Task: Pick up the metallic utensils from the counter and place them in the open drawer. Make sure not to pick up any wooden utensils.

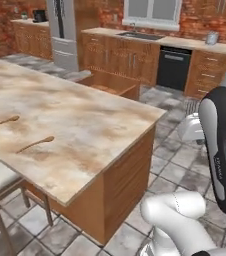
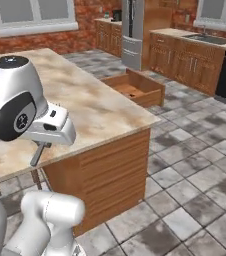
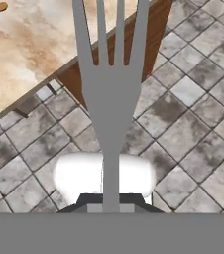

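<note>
My gripper (image 3: pixel 109 206) is shut on the handle of a slim grey metal fork (image 3: pixel 109 89), one of the metallic utensils. Its tines point away over the tiled floor, just off the corner of the marbled counter (image 3: pixel 34 44). From the right base the hand hangs in front of the counter's (image 2: pixel 85 100) near edge, with the grey fork (image 2: pixel 37 154) slanting down from it. The open drawer (image 1: pixel 112 82) (image 2: pixel 135 87) juts out on the island's far side. Two brown wooden utensils (image 1: pixel 2 122) (image 1: pixel 35 144) lie on the counter (image 1: pixel 85 120) at the left.
A chair (image 1: pixel 0 180) stands at the island's near left corner. Tiled floor runs to the right of the island. Along the brick wall are wooden cabinets, a black dishwasher (image 1: pixel 173 67) and a steel fridge (image 1: pixel 62 30).
</note>
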Controlling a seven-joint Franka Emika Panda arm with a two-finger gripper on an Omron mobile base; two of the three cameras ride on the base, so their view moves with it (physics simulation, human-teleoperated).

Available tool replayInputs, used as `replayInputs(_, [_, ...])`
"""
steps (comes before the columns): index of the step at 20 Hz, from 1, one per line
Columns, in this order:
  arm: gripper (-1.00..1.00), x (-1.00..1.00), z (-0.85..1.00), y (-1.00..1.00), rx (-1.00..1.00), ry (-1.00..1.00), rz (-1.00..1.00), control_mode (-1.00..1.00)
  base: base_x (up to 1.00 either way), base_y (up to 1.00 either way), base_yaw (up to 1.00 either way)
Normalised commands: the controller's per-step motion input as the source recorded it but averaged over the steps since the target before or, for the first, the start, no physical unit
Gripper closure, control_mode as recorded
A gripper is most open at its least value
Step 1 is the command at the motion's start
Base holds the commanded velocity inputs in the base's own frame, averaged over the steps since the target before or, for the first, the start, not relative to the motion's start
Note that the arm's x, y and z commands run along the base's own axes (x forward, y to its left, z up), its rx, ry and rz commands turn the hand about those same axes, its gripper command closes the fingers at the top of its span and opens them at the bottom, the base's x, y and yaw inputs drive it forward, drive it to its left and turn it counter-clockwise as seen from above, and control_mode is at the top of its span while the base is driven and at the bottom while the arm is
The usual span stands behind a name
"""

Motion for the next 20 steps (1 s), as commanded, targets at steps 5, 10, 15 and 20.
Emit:
replayInputs(5, [1.00, 0.00, 0.00, 0.00, 0.00, 0.00, 0.00, 1.00, 0.95, -0.68, 0.65])
replayInputs(10, [1.00, 0.00, 0.00, 0.00, 0.00, 0.00, 0.00, 1.00, 0.58, -0.96, 0.53])
replayInputs(15, [1.00, 0.00, 0.00, 0.00, 0.00, 0.00, 0.00, 1.00, 0.12, -1.00, 0.39])
replayInputs(20, [1.00, 0.00, 0.00, 0.00, 0.00, 0.00, 0.00, 1.00, 0.25, -1.00, 0.40])
